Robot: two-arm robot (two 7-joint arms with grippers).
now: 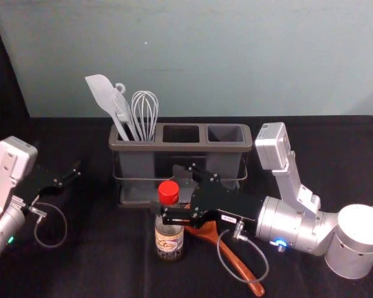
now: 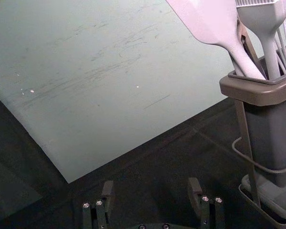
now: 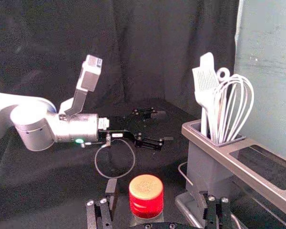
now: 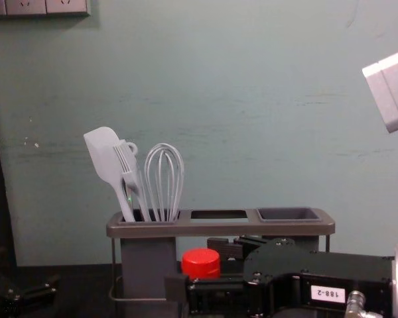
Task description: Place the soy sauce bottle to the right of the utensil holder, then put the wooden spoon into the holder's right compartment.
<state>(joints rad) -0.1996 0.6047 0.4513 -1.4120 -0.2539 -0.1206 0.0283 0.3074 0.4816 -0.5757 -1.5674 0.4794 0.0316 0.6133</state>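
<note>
Silver casing and black fingers leading, the right arm is reaching across the table in the head view, its right gripper opening around the soy sauce bottle. That red-capped bottle is standing upright between the fingers, one of them crossing in front of it. Partly beneath the gripper, the wooden spoon is lying on the black cloth, its handle slanting away toward the near side. Just beyond the gripper, the utensil holder is holding a spatula and a whisk in its left compartment. Well apart from the bottle, the left gripper is waiting to the holder's left.

From the left wrist view, the left gripper is spreading its fingers wide with nothing between them, while the holder is standing off to one side, a brush showing beside the spatula.

In the right wrist view, the right gripper is straddling the bottle's red cap, gaps showing between cap and fingers.

Down at the chest view, the cap is showing between the right gripper's fingers, the holder standing behind them.
</note>
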